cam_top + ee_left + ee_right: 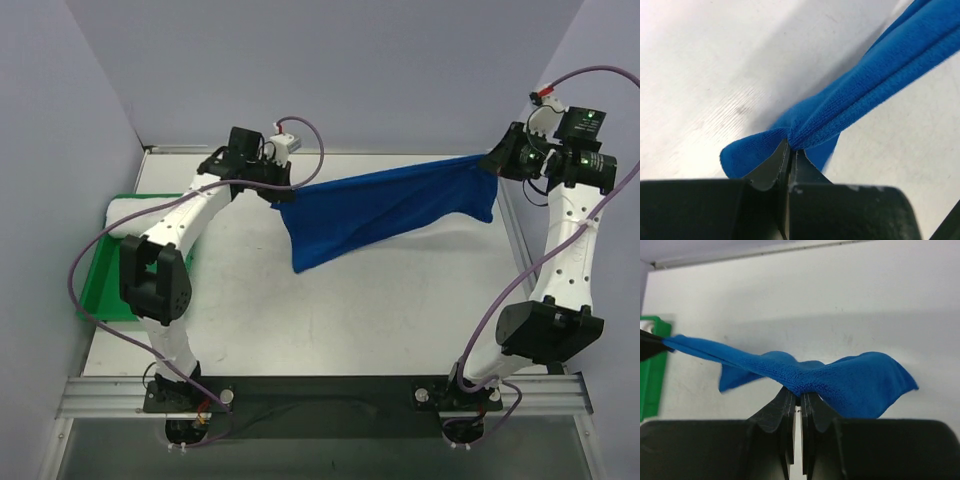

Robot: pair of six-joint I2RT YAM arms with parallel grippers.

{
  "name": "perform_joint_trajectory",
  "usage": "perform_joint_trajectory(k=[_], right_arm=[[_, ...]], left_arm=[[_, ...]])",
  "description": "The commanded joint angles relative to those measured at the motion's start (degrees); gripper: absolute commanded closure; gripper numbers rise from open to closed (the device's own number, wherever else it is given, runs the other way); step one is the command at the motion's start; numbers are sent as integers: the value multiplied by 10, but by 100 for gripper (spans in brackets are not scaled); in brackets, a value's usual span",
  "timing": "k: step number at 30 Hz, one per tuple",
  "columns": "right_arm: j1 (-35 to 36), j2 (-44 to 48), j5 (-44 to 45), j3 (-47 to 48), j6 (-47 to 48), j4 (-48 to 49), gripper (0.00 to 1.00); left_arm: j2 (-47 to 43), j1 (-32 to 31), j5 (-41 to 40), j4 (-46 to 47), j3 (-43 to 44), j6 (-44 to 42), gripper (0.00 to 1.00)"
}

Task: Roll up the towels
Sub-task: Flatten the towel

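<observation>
A blue towel (385, 208) hangs stretched in the air between my two grippers, above the far half of the white table (350, 320). My left gripper (277, 192) is shut on its left corner; in the left wrist view the towel (860, 95) bunches at my closed tips (790, 146). My right gripper (492, 166) is shut on the right corner; in the right wrist view the towel (850, 377) drapes over my tips (799, 394). The lower edge sags toward the table at the left.
A green tray (100, 280) with a white cloth (135, 212) on it sits at the table's left edge, also showing in the right wrist view (651, 370). Walls enclose the table at the back and sides.
</observation>
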State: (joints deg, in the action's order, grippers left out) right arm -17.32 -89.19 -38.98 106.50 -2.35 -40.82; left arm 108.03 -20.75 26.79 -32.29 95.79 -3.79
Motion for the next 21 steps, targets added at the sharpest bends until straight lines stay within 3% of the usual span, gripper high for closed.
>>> perform_joint_trajectory(k=[1, 5, 13, 21], right_arm=[[-3, 37, 23, -14, 104, -76, 100], [-11, 74, 47, -79, 146, -105, 100], [-35, 208, 58, -212, 224, -172, 100], [-43, 322, 60, -283, 256, -222, 100]], left_arm=[[-54, 0, -21, -200, 45, -145, 100], [-111, 7, -67, -252, 31, -206, 100], [-289, 110, 5, -308, -98, -226, 100], [-421, 113, -20, -354, -136, -237, 100]])
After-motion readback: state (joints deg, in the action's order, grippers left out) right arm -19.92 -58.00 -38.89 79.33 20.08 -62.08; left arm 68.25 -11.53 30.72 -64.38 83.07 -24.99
